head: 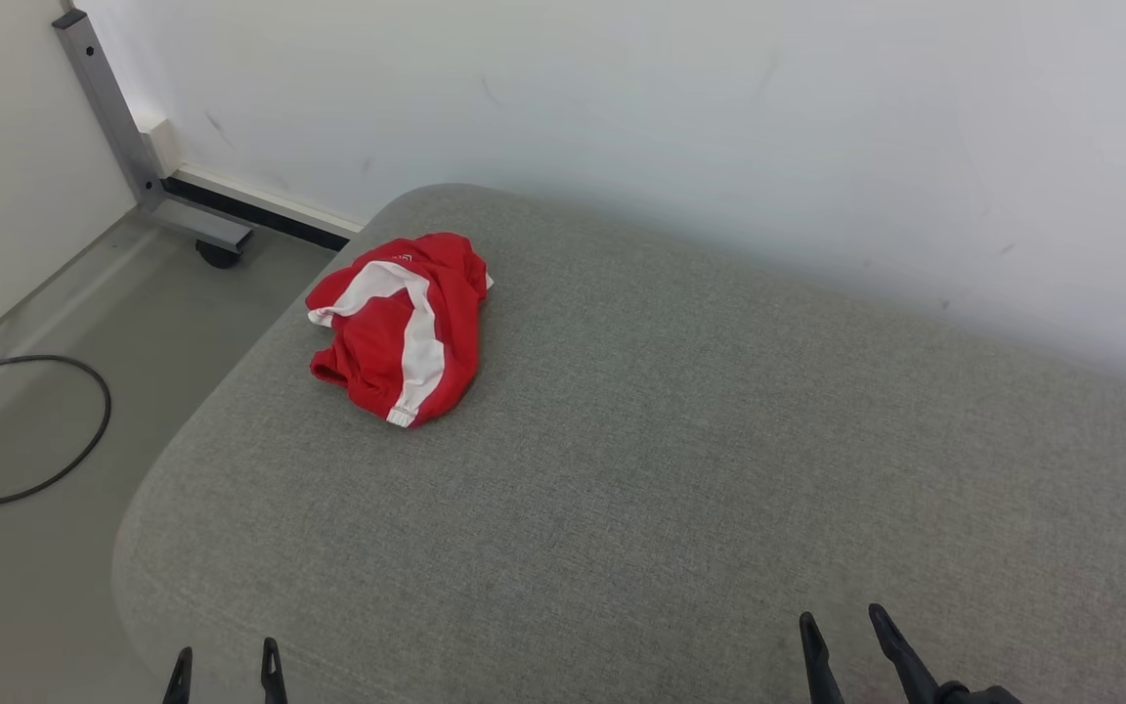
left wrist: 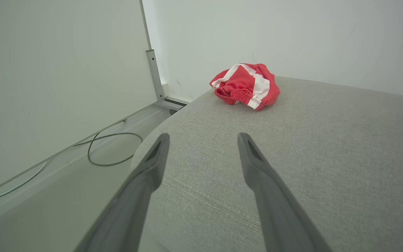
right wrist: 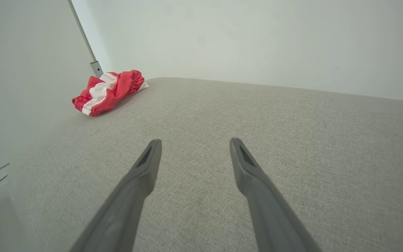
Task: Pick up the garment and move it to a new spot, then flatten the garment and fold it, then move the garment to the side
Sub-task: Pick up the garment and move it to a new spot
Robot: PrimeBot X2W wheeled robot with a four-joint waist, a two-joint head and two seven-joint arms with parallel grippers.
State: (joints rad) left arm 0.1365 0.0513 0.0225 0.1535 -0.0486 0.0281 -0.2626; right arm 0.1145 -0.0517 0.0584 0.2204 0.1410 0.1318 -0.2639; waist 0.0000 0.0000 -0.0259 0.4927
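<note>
The garment (head: 397, 323) is a crumpled red piece with white stripes, lying near the far left corner of the grey cushioned surface (head: 680, 460). It also shows ahead of the left fingers, the garment (left wrist: 245, 85), and far off to the left in the right wrist view, the garment (right wrist: 107, 91). My left gripper (head: 227, 657) stands open at the near left edge, well short of the cloth, with nothing between its fingers (left wrist: 201, 138). My right gripper (head: 842, 626) is open at the near right, over bare fabric (right wrist: 192, 143), also holding nothing.
A white wall (head: 719, 127) runs close behind the surface. On the floor to the left lie a black cable loop (head: 55, 430) and a grey metal frame leg with a caster (head: 216, 252). The surface's left edge drops to the floor.
</note>
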